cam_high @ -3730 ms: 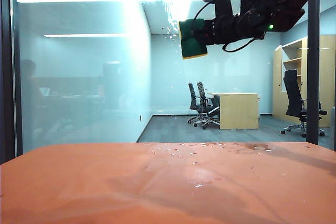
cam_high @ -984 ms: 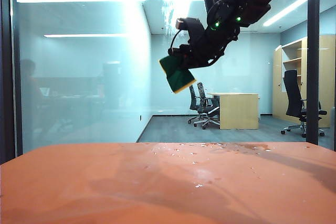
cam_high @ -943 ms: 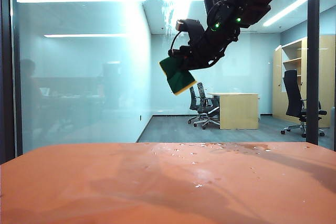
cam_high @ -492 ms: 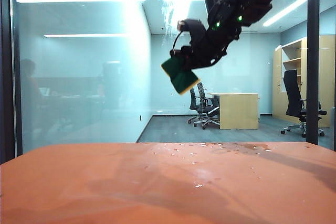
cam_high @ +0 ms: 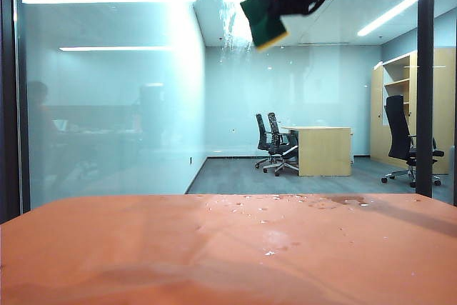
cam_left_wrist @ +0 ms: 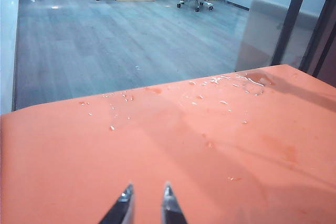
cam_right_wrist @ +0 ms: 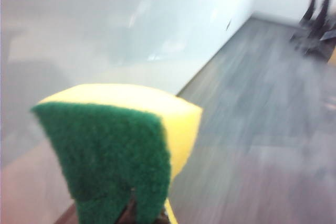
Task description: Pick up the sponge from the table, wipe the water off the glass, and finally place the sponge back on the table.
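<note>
The right tool [cam_high: 275,12] is gripping the sponge [cam_high: 263,21] high against the glass [cam_high: 107,91], just beside the water [cam_high: 235,5] streaks. The left tool [cam_left_wrist: 145,203] is hanging nearly shut low over the desk [cam_high: 143,255], well apart from the sponge. Droplets [cam_left_wrist: 220,85] are lying on the desk near the glass. Beyond the glass, an office desk [cam_high: 325,149] and chairs [cam_high: 275,142] are standing. The right wrist view is showing the sponge's [cam_right_wrist: 121,140] yellow foam.
</note>
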Tool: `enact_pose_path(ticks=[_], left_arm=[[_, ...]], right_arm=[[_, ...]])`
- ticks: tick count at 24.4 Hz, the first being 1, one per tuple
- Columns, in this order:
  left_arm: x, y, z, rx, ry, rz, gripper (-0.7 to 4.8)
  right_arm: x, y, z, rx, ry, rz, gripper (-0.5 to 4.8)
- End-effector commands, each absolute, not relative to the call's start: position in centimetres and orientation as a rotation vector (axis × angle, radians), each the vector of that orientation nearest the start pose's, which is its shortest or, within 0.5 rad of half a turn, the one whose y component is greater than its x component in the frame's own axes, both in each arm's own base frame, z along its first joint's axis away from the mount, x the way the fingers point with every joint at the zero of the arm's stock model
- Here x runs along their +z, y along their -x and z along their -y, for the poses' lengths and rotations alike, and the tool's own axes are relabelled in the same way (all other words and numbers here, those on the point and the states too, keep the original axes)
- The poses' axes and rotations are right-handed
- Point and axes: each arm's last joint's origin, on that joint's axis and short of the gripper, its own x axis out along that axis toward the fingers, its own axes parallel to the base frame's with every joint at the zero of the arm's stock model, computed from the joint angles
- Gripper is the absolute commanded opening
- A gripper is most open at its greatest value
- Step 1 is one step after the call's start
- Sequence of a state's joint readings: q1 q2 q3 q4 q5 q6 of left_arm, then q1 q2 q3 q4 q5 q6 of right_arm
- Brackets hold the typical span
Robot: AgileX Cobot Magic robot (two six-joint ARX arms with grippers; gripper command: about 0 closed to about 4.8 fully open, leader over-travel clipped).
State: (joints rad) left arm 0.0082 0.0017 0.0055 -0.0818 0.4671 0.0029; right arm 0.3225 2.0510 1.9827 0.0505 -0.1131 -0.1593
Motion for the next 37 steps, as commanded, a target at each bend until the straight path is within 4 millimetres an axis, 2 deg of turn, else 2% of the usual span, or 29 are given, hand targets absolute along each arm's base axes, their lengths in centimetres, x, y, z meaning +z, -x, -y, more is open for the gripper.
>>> enact_pose_path(ticks=[1, 6, 15, 18, 23, 29, 32, 34, 37], left_arm=[[16.0, -9.4, 1.2, -0.459, 0.010, -0.056, 0.70], [16.0, -9.4, 1.2, -0.459, 0.010, -0.056, 0.70], [16.0, -9.4, 1.2, -0.456, 0.010, -0.057, 0.70], [16.0, -9.4, 1.2, -0.455, 0.010, -0.056, 0.70], [16.0, -9.4, 1.2, -0.455, 0.010, -0.057, 0.70], [16.0, -9.4, 1.2, -0.455, 0.010, -0.056, 0.70], [16.0, -9.4, 1.2, -0.455, 0.010, -0.057, 0.70], [16.0, -9.4, 1.2, -0.455, 0.010, -0.057, 0.70], [16.0, -9.4, 1.2, -0.456, 0.010, -0.057, 0.70]], right_arm=[[39.4, -45.5, -15.4, 0.423, 0.164, 0.068, -0.09], [38.0, -46.2, -15.2, 0.420, 0.170, 0.015, -0.09], [31.9, -48.9, -16.2, 0.437, 0.185, -0.143, -0.09], [28.7, -49.8, -16.5, 0.444, 0.194, -0.234, -0.09], [25.7, -50.3, -16.6, 0.450, 0.216, -0.338, -0.09], [25.2, -50.2, -16.6, 0.451, 0.222, -0.374, -0.09], [25.9, -50.0, -16.5, 0.453, 0.220, -0.361, -0.09], [27.2, -49.6, -16.5, 0.453, 0.218, -0.333, -0.09], [30.8, -48.3, -16.1, 0.447, 0.211, -0.255, -0.09]])
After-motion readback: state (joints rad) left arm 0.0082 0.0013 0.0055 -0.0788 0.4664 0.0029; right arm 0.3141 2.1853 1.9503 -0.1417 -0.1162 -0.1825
